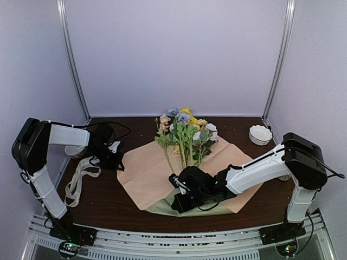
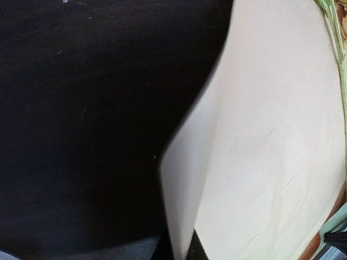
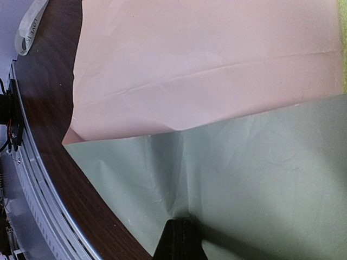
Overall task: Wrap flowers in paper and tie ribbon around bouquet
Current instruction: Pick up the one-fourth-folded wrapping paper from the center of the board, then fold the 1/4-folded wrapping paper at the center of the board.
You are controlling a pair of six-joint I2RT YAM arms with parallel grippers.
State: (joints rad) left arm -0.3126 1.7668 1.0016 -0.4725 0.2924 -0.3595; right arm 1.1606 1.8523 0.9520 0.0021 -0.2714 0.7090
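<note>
The paper (image 1: 143, 173) lies spread tan side up, with a sage-green flap (image 1: 162, 208) folded over at its near edge. The flowers (image 1: 187, 132) rest on it, stems toward me and blooms at the far side. My left gripper (image 1: 113, 157) is at the sheet's left corner, where the left wrist view shows the raised tan edge (image 2: 190, 179) pinched between the nearly closed jaws (image 2: 181, 248). My right gripper (image 1: 181, 201) is shut on the green flap (image 3: 244, 173), which puckers at the dark fingertips (image 3: 181, 238). The cream ribbon (image 1: 81, 179) lies looped on the table left of the paper.
A small white bowl (image 1: 260, 134) stands at the back right of the dark wooden table (image 1: 108, 206). A pale round container (image 1: 73, 150) sits under the left arm. The table's near metal rail (image 3: 38, 179) runs close to the paper's green flap.
</note>
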